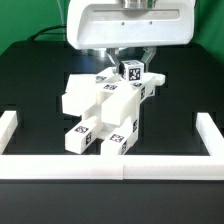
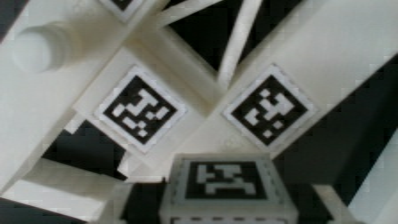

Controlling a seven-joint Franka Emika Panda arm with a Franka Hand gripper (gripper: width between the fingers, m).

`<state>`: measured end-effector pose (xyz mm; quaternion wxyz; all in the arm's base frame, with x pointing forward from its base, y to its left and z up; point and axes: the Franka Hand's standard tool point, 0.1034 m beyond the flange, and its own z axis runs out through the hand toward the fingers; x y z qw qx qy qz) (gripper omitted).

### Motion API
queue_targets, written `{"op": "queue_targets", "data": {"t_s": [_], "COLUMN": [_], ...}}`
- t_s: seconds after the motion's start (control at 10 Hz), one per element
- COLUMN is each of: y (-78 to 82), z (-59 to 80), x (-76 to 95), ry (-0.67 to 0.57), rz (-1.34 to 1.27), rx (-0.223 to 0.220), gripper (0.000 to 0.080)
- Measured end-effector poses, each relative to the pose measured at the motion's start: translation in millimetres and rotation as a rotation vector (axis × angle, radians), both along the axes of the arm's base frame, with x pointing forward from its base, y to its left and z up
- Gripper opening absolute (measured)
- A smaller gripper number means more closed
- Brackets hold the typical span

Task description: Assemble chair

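Note:
The partly built white chair [image 1: 100, 108] lies on its side in the middle of the black table, with tagged leg ends [image 1: 82, 138] pointing to the front. My gripper [image 1: 131, 66] hangs over its far end, shut on a small white tagged chair piece [image 1: 131, 72] held against the assembly. In the wrist view the same piece [image 2: 222, 180] sits between my jaws at the gripper [image 2: 222, 208]. Beyond it are two chair bars with diamond-turned tags [image 2: 143, 108] and a round white peg [image 2: 43, 48]. My fingertips show on both sides of the piece.
A long white border rail [image 1: 110, 162] runs along the table's front, with side rails running back at the exterior view's left [image 1: 8, 130] and right [image 1: 212, 130]. The white gripper body [image 1: 128, 25] fills the top of the exterior view.

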<state>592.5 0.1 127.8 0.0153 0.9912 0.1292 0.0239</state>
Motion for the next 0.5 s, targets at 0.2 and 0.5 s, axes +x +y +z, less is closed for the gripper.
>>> {"op": "queue_targets", "data": {"t_s": [0.2,0.5], "y": [-0.2,-5.3], "z": [1.0,-2.5], "x": [0.0,0.4], "ry": [0.000,-0.003], "rz": [-0.004,0.002], "rx": [0.001,-0.003], "gripper": [0.0285,0.0285]}}
